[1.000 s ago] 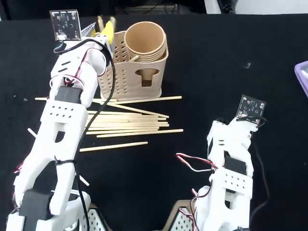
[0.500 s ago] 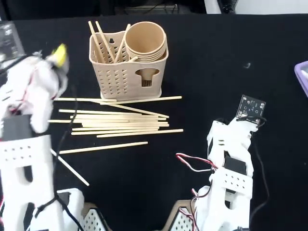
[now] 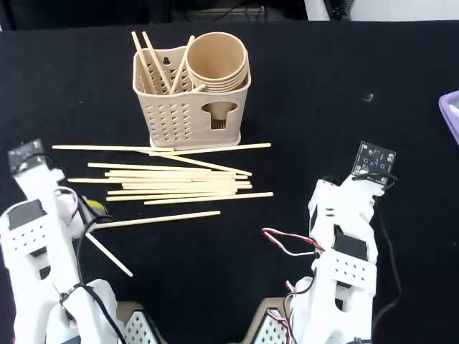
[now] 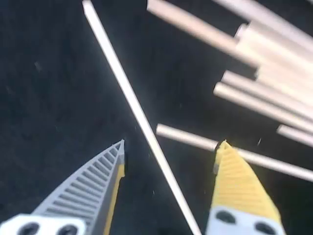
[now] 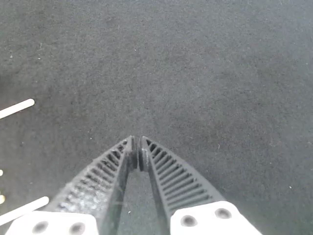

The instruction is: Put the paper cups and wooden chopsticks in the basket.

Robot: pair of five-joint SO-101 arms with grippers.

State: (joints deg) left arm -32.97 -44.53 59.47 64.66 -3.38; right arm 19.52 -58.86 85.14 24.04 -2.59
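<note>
Chopsticks lie loose on the black tabletop before the basket, which holds stacked paper cups and a few sticks. Close up, the left wrist view shows the left fingers spread wide, empty, astride one chopstick; the right fingers are pinched together, empty.

Paper cups and a few chopsticks stand in the basket; loose chopsticks lie before it.

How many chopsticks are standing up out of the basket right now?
3 chopsticks. Two lean away from the paper cups, and one leans toward them, all in the basket. A short end beside the cups may be a fourth; others could be hidden inside.
</note>
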